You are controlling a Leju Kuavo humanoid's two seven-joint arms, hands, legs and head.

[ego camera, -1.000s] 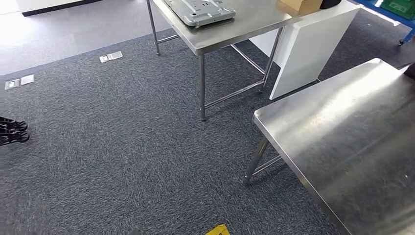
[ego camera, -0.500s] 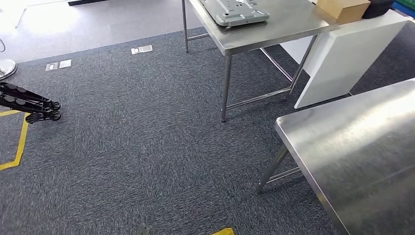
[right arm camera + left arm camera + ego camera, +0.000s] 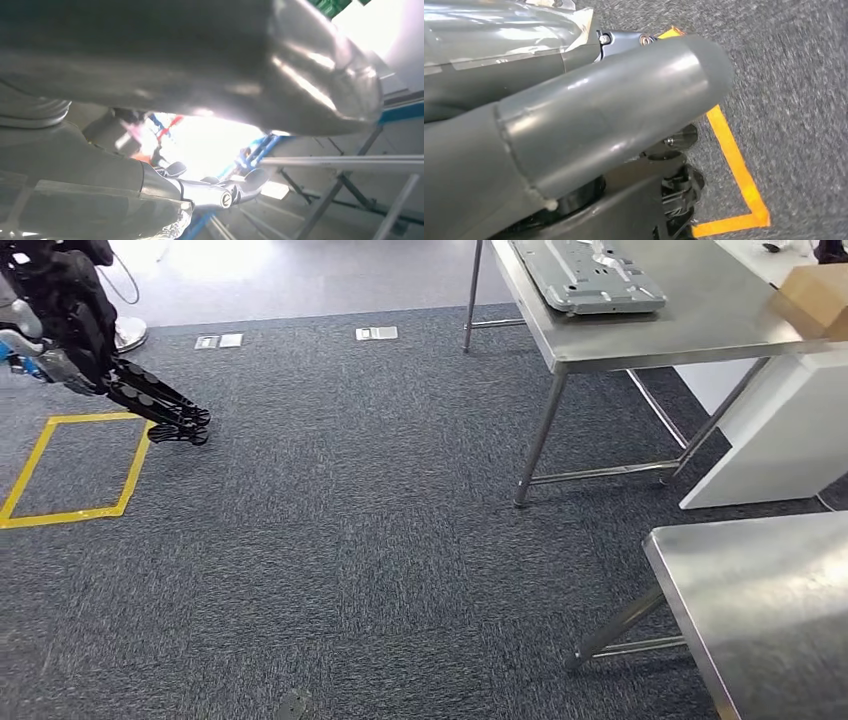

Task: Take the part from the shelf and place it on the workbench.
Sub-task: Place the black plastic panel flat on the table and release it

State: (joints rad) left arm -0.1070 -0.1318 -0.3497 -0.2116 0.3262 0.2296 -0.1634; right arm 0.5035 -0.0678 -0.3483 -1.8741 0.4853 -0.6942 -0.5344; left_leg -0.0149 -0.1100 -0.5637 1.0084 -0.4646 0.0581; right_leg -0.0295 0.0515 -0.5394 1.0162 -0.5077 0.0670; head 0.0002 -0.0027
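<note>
Floor, head view: dark grey carpet (image 3: pixel 330 540) is spreading across the room, with a yellow tape rectangle (image 3: pixel 70 470) lying at the far left.
Tables, head view: a steel table (image 3: pixel 660 330) is carrying a grey metal part (image 3: pixel 590 275) and a cardboard box (image 3: pixel 815 298); a second steel workbench (image 3: pixel 770 610) is sitting nearer, at the lower right.
Other robot, head view: dark legs are standing beside the tape.
Left wrist view: the left hand (image 3: pixel 589 135) is hanging over carpet and tape; whether its fingers are apart is impossible to tell.
Right wrist view: the right hand (image 3: pixel 200 75) is showing against glare; its fingers' state cannot be told.
</note>
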